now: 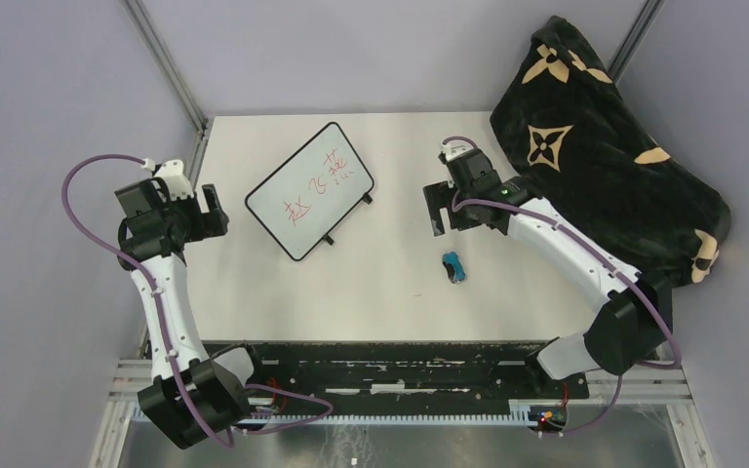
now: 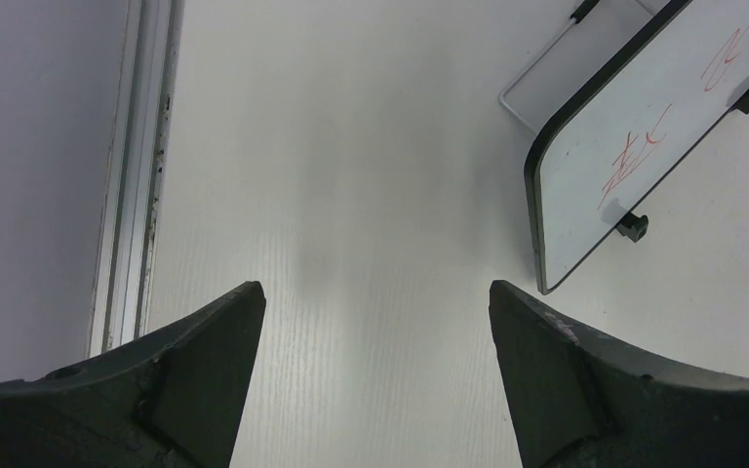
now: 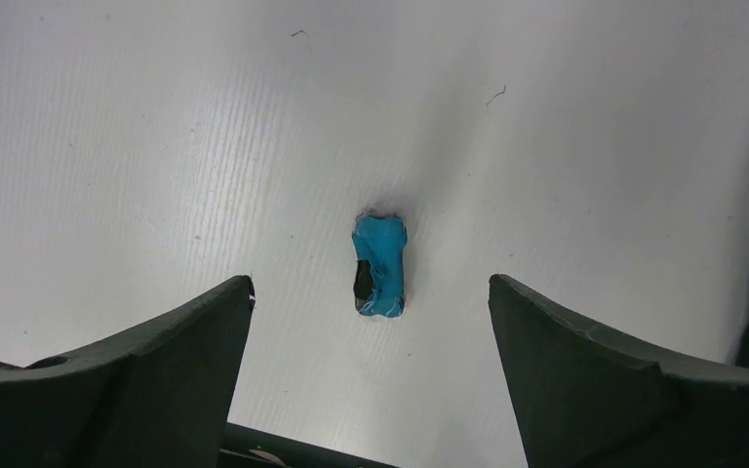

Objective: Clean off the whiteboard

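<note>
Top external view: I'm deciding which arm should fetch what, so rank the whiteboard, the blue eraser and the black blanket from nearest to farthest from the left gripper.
From the left gripper:
1. whiteboard, just to its right, mid-table.
2. blue eraser, across the table, right of centre.
3. black blanket, far right corner.

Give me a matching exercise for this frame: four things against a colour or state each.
Things:
1. whiteboard
2. eraser
3. blanket
4. left gripper

Colour or state:
A. open, holding nothing
B. blue and black
C. red writing on it
D. black with a tan pattern

Pairs: 1-C, 2-B, 3-D, 4-A
</note>
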`<action>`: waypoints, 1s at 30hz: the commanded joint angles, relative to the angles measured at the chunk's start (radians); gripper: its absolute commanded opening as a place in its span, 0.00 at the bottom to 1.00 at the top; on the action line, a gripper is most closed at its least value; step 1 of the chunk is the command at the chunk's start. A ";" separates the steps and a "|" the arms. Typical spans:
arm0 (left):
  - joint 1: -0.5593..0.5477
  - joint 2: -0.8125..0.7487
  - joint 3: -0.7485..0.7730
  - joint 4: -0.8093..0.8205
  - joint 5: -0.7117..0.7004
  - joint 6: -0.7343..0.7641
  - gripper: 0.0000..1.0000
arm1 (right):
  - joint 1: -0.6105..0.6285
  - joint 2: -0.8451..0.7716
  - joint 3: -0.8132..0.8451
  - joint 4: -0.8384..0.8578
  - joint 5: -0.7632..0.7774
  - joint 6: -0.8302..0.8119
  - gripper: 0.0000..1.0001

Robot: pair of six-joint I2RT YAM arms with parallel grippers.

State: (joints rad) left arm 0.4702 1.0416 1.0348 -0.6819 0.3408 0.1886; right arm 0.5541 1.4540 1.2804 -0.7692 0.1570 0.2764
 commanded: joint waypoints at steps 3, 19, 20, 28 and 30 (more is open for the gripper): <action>0.005 -0.012 0.005 0.020 0.017 0.036 0.89 | -0.003 -0.112 -0.016 0.080 -0.039 0.034 1.00; 0.005 -0.023 -0.038 0.002 0.022 0.077 0.85 | -0.006 -0.082 -0.089 0.043 0.095 -0.006 0.84; 0.005 -0.023 -0.044 0.002 0.019 0.083 0.85 | -0.008 -0.065 -0.101 0.041 0.095 -0.011 0.83; 0.004 -0.019 -0.067 0.002 0.029 0.090 0.84 | -0.010 0.065 -0.152 0.037 0.056 0.044 0.73; 0.003 -0.018 -0.068 0.002 0.027 0.093 0.84 | -0.010 0.081 -0.162 0.047 0.039 0.048 0.71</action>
State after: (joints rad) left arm 0.4702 1.0401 0.9676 -0.6937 0.3481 0.2291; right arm 0.5472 1.5280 1.1290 -0.7433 0.2054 0.2970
